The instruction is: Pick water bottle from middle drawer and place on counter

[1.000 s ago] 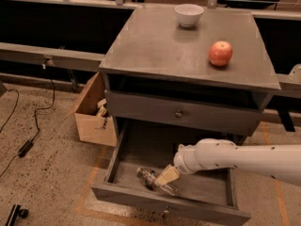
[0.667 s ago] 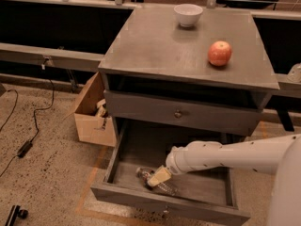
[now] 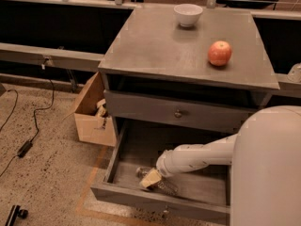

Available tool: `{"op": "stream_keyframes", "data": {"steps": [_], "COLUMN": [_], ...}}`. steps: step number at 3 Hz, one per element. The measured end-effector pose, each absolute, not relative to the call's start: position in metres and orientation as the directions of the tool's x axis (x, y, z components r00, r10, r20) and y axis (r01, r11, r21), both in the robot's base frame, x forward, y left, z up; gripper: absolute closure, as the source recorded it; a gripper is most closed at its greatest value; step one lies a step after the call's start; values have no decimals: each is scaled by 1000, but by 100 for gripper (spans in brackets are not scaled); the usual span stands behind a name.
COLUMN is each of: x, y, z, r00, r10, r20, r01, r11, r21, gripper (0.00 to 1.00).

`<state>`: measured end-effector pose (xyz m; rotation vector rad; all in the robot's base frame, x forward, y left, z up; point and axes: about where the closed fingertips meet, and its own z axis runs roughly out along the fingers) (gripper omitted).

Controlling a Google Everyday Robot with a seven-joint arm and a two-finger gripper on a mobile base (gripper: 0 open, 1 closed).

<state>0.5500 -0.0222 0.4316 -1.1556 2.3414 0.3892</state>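
The water bottle (image 3: pixel 165 187) lies on its side in the open middle drawer (image 3: pixel 136 197), near the drawer's front. Its ribbed clear body sticks out to the right of the gripper and a dark end shows to the left. My gripper (image 3: pixel 151 178) is down inside the drawer, right over the middle of the bottle and hiding its label. My white arm (image 3: pixel 202 157) reaches in from the right. The counter (image 3: pixel 155 46) is the grey cabinet top above.
A red apple (image 3: pixel 219 53) and a white bowl (image 3: pixel 188 14) sit on the counter's right and back. The upper drawer (image 3: pixel 178 113) is closed. An open cardboard box (image 3: pixel 91 112) stands left of the cabinet. Cables (image 3: pixel 28 140) lie on the floor.
My gripper has moved left and lower in the drawer, onto the bottle. The arm now fills more of the lower right of the view. The bottle has stayed in place.
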Motion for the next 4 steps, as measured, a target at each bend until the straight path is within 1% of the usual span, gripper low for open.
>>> {"op": "stream_keyframes", "data": {"steps": [2, 4], "x": [559, 544], "y": [-12, -21], "z": [395, 379], "r00": [-523, -463], "r10": [-685, -763], "r20": [-507, -452], "r01": [-803, -848], "r11": [596, 529], "r21": [22, -25], "gripper": [0, 0]}}
